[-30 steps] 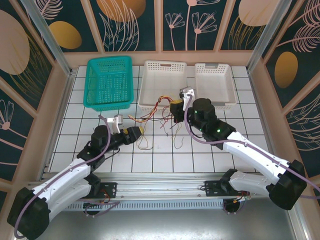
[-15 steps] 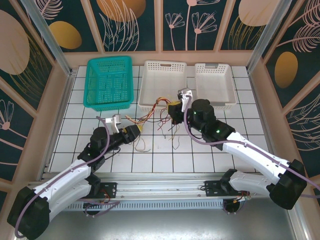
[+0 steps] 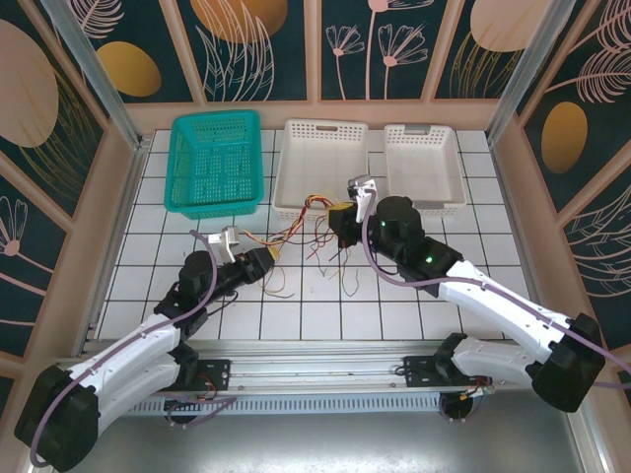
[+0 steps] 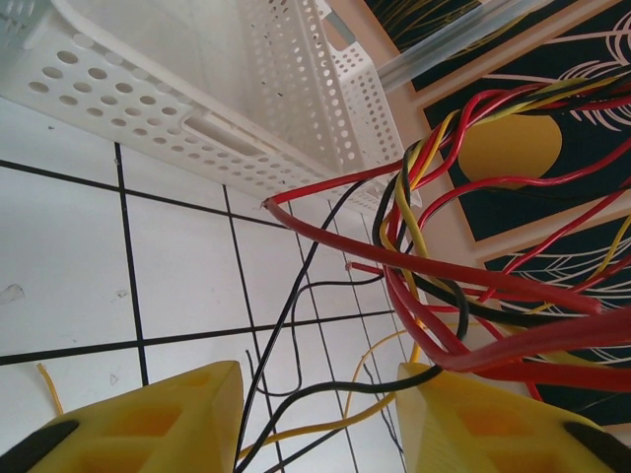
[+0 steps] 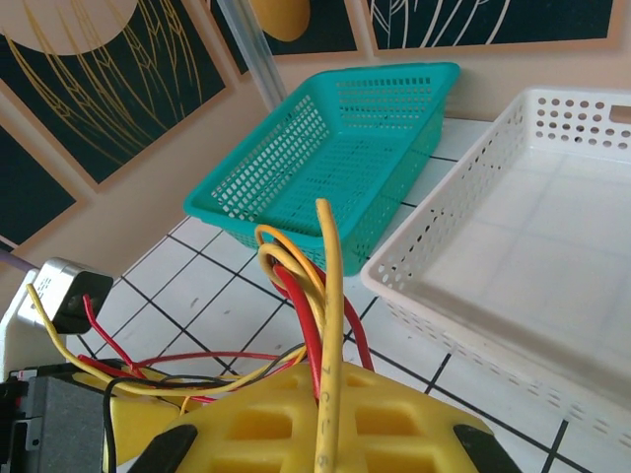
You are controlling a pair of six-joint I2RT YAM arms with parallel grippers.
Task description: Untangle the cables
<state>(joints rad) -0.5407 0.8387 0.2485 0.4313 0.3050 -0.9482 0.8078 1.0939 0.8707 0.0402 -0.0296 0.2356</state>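
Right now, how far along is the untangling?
Done: nothing yet. The red, yellow and black cables cross in one bundle. In hand: the right pincer clamps one end, and the left pincer stands open around several strands. Left: pulling every cable apart.

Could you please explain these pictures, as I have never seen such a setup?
Two white robot arms are mounted on a metal frame in front of a white tiled table. One picture looks down from above; the other two come from cameras on the wrists, yellow fingers at the bottom. At the back stand a teal plastic mesh basket and two white perforated trays. Thin red, yellow and black cables stretch between the arms. The right gripper is shut on them; the left gripper stands open with wires running between its fingers.
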